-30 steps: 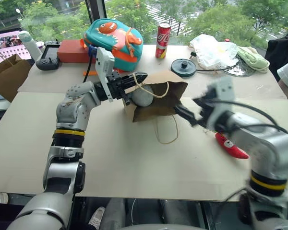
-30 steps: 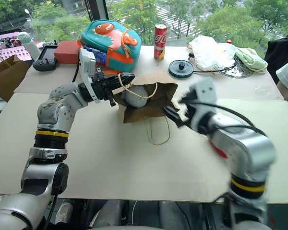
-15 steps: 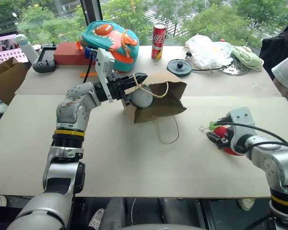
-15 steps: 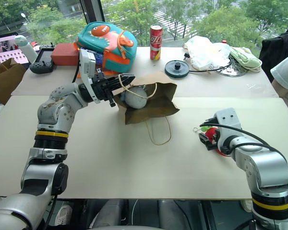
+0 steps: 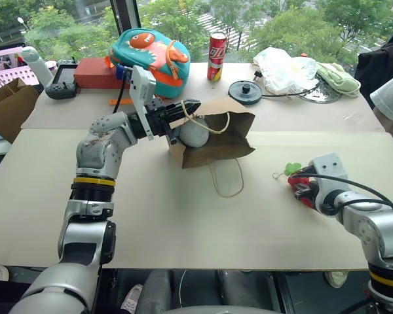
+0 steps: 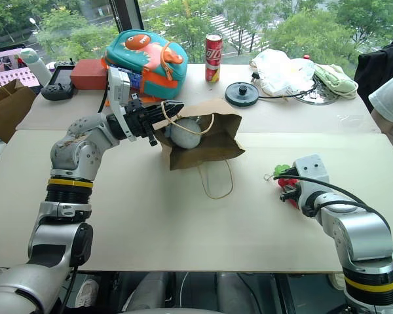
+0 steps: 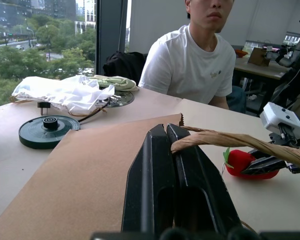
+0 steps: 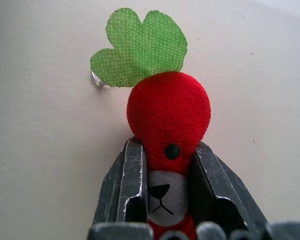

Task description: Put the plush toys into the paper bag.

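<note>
Pale board covers a wide table (image 5: 150,222) set before a window with trees outside, and clutter lines the far edge: a teal and orange fish backpack (image 5: 154,52), a red drink can (image 5: 216,47), a black disc (image 5: 251,91) and a crumpled white plastic bag (image 5: 285,69). A person in a white shirt (image 7: 190,65) sits across the table. Near the middle, a brown paper bag (image 5: 216,134) lies on its side with its mouth facing the robot and its right. The left gripper (image 5: 183,111) is fully closed on the bag's upper rim and twine handle, holding the mouth up and open. A fuzzy grey ball (image 5: 195,133) already sits just inside that opening. Well to the right of the bag, the right gripper (image 8: 170,175) rests low on the table with its two fingers pressed against either side of a red chili toy (image 8: 168,110), clamping it across its white face patch; the green leafy stem (image 8: 140,47) pokes out beyond the fingertips. The toy appears to lie on the board, not yet lifted. Judging by this, one toy is packed and the second is being picked up. The next move likely calls for raising the chili clear of the table, carrying it across to the left and slipping it through the held-open mouth beside the ball, without knocking the bag loose.
</note>
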`<state>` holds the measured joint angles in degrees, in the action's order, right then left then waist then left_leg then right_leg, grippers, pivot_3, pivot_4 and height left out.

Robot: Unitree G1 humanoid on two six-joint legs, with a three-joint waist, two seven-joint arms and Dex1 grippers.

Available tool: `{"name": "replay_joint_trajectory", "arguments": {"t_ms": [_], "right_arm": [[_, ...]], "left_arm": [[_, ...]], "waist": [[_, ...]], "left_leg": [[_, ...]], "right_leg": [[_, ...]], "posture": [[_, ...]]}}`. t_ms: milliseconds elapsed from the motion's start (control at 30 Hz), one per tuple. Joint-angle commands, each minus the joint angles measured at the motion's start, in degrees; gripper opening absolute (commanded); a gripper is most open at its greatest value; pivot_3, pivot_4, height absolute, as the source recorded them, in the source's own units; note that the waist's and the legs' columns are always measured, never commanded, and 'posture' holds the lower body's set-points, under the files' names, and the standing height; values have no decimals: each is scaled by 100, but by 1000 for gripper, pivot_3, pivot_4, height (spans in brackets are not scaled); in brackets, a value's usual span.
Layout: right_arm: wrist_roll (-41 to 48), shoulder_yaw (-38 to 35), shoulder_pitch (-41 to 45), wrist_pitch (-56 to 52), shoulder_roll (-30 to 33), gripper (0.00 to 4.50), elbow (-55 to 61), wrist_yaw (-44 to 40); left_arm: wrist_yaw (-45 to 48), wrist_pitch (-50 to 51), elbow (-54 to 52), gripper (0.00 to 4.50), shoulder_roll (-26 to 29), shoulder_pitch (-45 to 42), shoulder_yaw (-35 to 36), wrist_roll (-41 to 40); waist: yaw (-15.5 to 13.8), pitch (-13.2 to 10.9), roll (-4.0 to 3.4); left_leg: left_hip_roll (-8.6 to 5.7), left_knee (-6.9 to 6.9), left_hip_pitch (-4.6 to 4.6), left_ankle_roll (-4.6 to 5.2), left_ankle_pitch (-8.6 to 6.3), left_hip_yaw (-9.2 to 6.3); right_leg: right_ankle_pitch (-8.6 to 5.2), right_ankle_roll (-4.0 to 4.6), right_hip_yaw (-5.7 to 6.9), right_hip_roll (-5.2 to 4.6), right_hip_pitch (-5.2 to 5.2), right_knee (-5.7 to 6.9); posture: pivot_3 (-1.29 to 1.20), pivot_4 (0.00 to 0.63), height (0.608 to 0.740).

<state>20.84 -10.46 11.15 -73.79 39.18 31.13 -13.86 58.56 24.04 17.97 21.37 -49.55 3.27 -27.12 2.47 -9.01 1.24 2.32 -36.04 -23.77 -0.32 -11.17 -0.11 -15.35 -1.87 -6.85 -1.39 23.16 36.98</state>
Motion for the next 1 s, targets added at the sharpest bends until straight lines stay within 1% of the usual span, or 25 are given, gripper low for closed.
{"name": "replay_joint_trajectory", "arguments": {"t_ms": [33, 100, 200, 300, 400, 500, 600, 800, 933, 967, 1000], "right_arm": [[407, -357, 472, 188, -191, 1305, 605, -311], [723, -407, 716, 120, -393, 1305, 869, -482], [1106, -228, 989, 72, -604, 1305, 1252, -693], [1309, 150, 1261, 26, -880, 1305, 1453, -681], [1238, 595, 1427, 100, -887, 1305, 1421, -636], [693, 1533, 1904, 385, -1020, 1305, 730, -373], [249, 2073, 2381, 655, -1204, 1305, 69, -180], [-579, 2732, 3253, 1449, -1506, 1305, -1269, -107], [-886, 2840, 3605, 1908, -1775, 1305, -1896, -174], [-960, 2870, 3646, 1992, -1828, 1838, -2025, -184], [-1012, 2863, 3663, 2063, -1892, 2063, -2127, -180]], "left_arm": [[33, -53, -83, 0, 41, -166, 63, -51], [30, -50, -79, 0, 38, -172, 61, -51], [22, -44, -83, 0, 31, -174, 55, -48], [15, -39, -74, 0, 25, -189, 56, -49], [14, -40, -72, 0, 19, -196, 47, -45], [23, -27, -100, 0, 5, -196, 25, -50], [27, -23, -119, 0, -14, -186, 11, -54], [38, -15, -155, 0, -49, -152, -17, -66], [55, -22, -125, 0, -57, -166, -21, -66], [59, -22, -118, 0, -60, -170, -22, -67], [62, -26, -117, 0, -64, -171, -26, -64]], "waist": [[18, 0, 0], [23, 0, 0], [6, 0, 0], [0, 0, 0], [-13, 0, 0], [-2, 0, 0], [26, 1, -1], [14, 1, -1], [-1, 1, -2], [-1, 1, -2], [-1, 1, -2]], "left_leg": [[0, 0, 0, 0, 0, 0], [2, 0, 2, 0, 0, 0], [3, 0, 2, 0, 0, -5], [2, 0, -3, 0, 0, -5], [-2, -1, -4, 0, 0, -5], [-1, -4, -3, 0, 0, -5], [0, -6, 1, 0, 0, -5], [-1, -3, -1, 0, 0, -5], [0, -1, -6, 0, 0, -5], [0, 0, -7, 0, 0, -6], [0, 1, -8, 0, 0, -5]], "right_leg": [[0, 0, -1, 0, 0, 1], [0, 0, -1, 3, 0, 3], [0, 0, 2, 5, -1, 4], [0, 0, 2, 3, -1, 0], [0, 0, 2, -1, -1, 0], [0, 0, 3, -1, 0, 1], [1, 1, 1, 1, 0, 6], [1, 2, 2, 0, 6, 9], [2, 3, 4, -2, 6, 12], [2, 4, 6, -2, 6, 14], [3, 4, 6, -2, 6, 14]], "posture": [[0, 150, 733], [0, 150, 733], [0, 150, 733], [0, 150, 733], [0, 150, 733], [0, 150, 733], [0, 150, 733], [0, 150, 733], [0, 150, 733], [0, 150, 733], [0, 150, 733]]}}
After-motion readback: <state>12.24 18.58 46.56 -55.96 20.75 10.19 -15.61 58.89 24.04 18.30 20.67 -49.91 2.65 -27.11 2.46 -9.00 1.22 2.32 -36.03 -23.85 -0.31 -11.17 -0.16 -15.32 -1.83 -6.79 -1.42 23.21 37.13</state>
